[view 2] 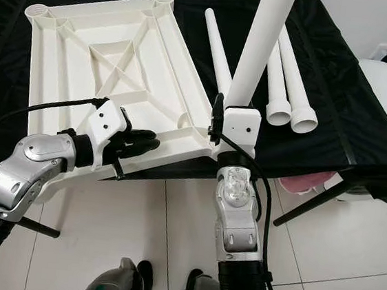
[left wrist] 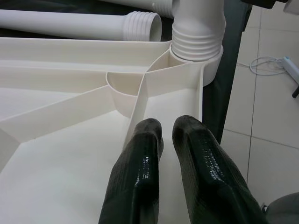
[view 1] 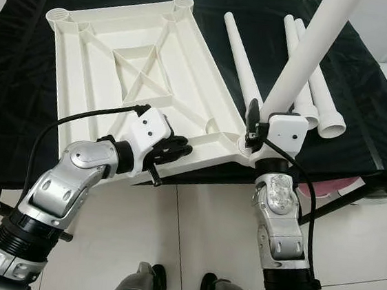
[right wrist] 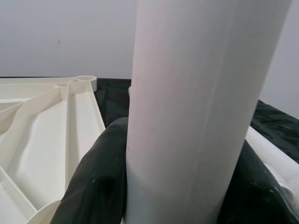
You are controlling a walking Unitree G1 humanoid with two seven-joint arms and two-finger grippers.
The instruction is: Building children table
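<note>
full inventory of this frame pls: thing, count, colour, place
tabletop panel: 1, white, upside down on the black cloth, ribs up
upright leg: 1, white, standing in the panel's near right corner socket
loose legs: 3, white, lying on the cloth right of the panel
black cloth: 1, covers the work table
floor: pale tiles
pink object: 1, under the table's right edge, unclear
left gripper: fingers close together on the panel's near rim
right gripper: shut on the upright leg
robot feet: 2, on the floor
</note>
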